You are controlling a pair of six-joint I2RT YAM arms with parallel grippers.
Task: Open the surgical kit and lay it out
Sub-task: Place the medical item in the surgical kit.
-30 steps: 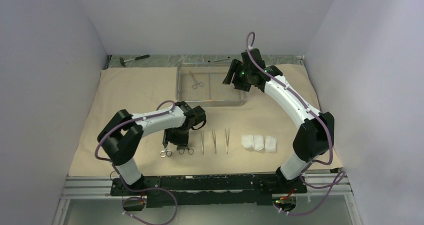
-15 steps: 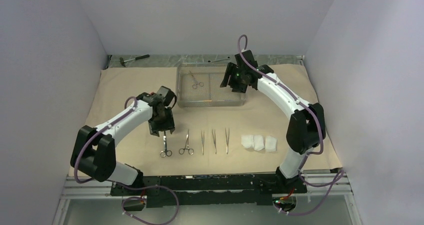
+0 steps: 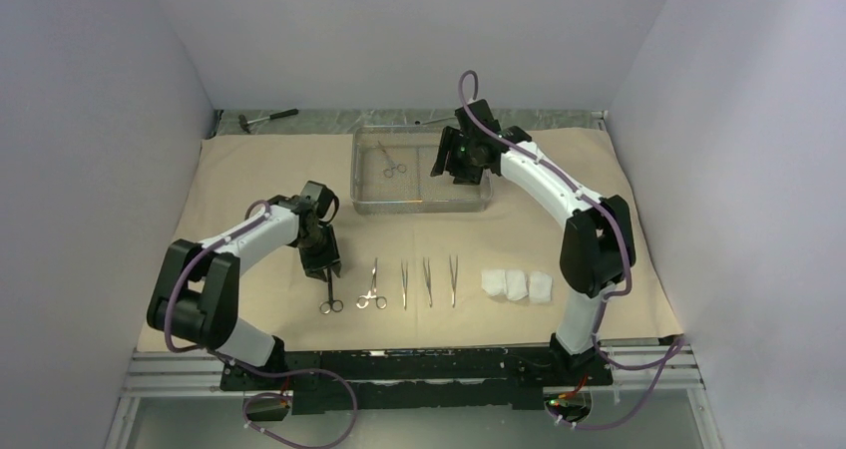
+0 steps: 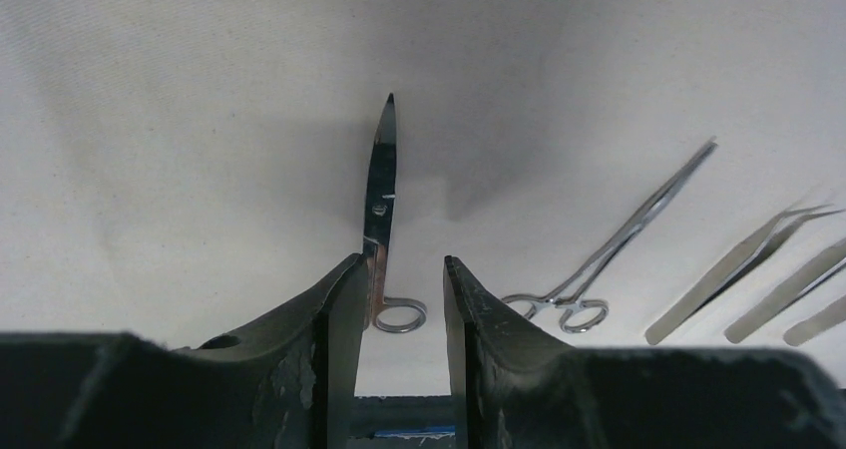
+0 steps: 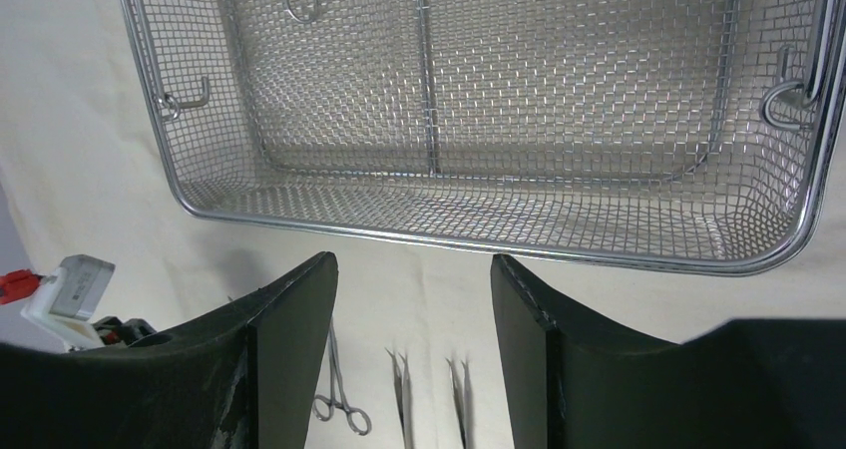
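Tan paper-like wrap sheet (image 3: pixel 249 180) lay spread on the worktop. Rectangular steel wire-mesh tray (image 5: pixel 479 241) sat at its far middle and held one silver ring-handled clamp (image 3: pixel 389 160). Near row: one pair of scissors, one clamp, three tweezers (image 3: pixel 428 281), three white gauze pads (image 3: pixel 517 284). Left claw (image 4: pixel 402 261) stood parted over the scissors. Right claw (image 5: pixel 411 259) stood parted above the tray.

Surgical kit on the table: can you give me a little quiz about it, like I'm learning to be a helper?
1. True or false: the mesh tray is empty.
2. How many white gauze pads lie in the front row? A) two B) three C) five
3. Fill in: the tool closest to the mesh tray is the ____ one.

Key:
1. False. One clamp lies inside it.
2. B.
3. Right. The right tool is by the tray, and the left tool is down by the front row.
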